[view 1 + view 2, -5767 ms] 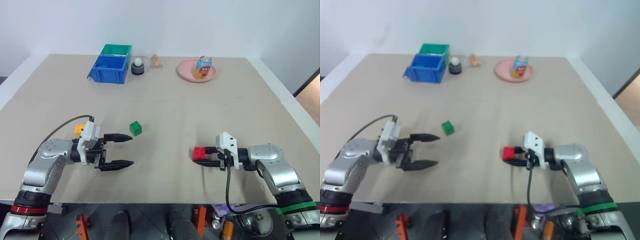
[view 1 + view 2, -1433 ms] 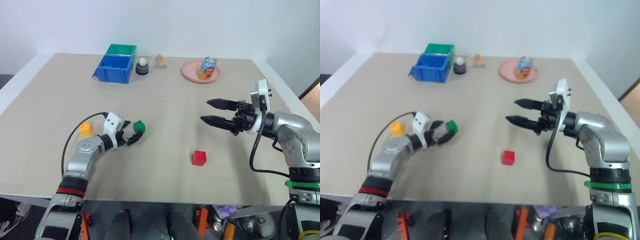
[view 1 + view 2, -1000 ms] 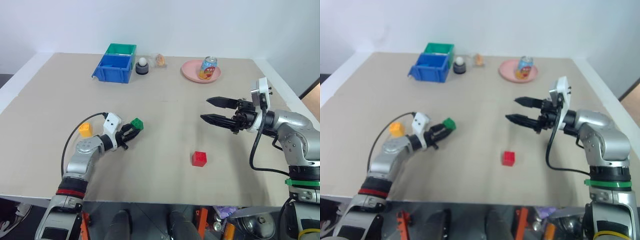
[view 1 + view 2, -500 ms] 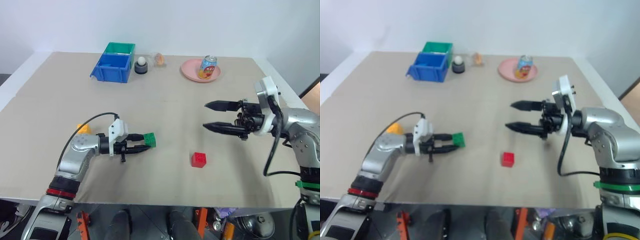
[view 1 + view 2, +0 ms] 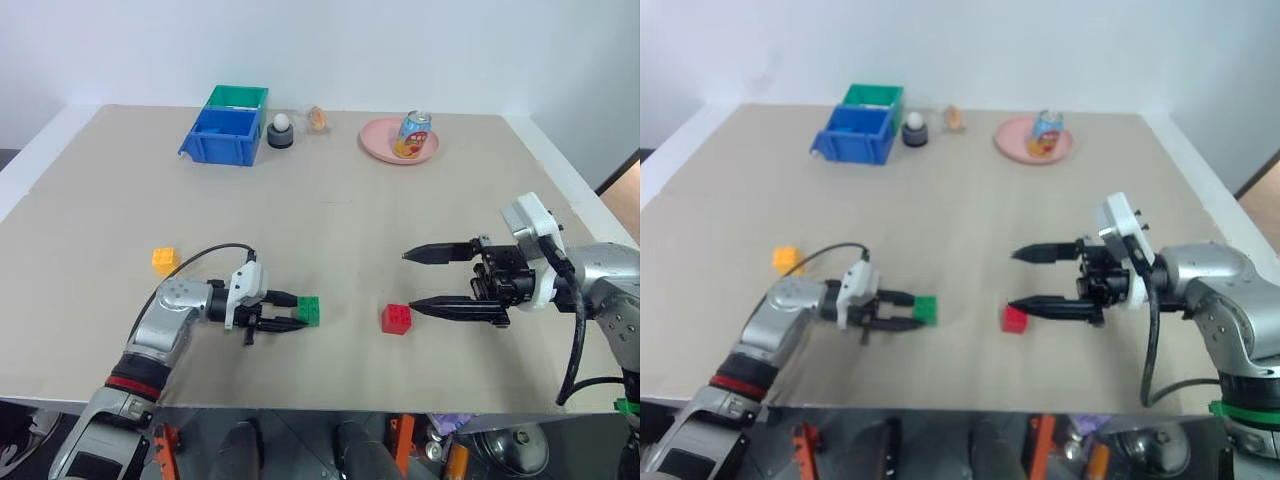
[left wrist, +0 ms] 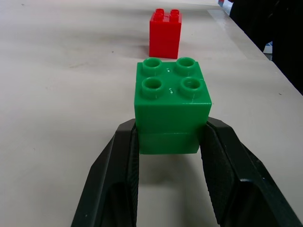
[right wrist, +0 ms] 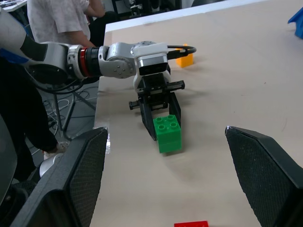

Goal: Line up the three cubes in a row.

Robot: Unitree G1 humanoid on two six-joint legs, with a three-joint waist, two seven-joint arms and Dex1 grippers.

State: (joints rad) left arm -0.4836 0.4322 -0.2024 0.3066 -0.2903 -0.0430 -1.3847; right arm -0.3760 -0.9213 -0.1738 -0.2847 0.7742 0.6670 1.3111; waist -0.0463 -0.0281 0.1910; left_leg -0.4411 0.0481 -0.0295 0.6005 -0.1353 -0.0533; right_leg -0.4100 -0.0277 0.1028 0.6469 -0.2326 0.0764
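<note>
Since half a second ago the left gripper (image 5: 297, 311) has drawn nearer the front edge of the table (image 5: 330, 215) with the green cube (image 5: 308, 310), and the right gripper (image 5: 420, 278) has dropped lower and closer to the red cube (image 5: 396, 318).

Farthest left, the yellow-orange cube (image 5: 164, 260) sits alone on the table, well apart from the other two. Next comes the left gripper, pointing toward the right, its two black fingers (image 6: 222, 161) clamped on the sides of the green cube; the left wrist view shows the cube studs-up with its base on or just above the tabletop, though which of the two is hard to tell. The red cube stands near it to the right, upright and free, roughly level with the green one across the table. Beside it the right gripper points left with its fingers spread wide and nothing between them, the lower fingertip well above the red cube.

Along the far edge, left to right, are a blue bin (image 5: 222, 136) with a green bin (image 5: 239, 97) behind it, a small dark holder with a white ball (image 5: 280, 131), and a pink plate (image 5: 384, 147) bearing a soda can (image 5: 411, 134).
</note>
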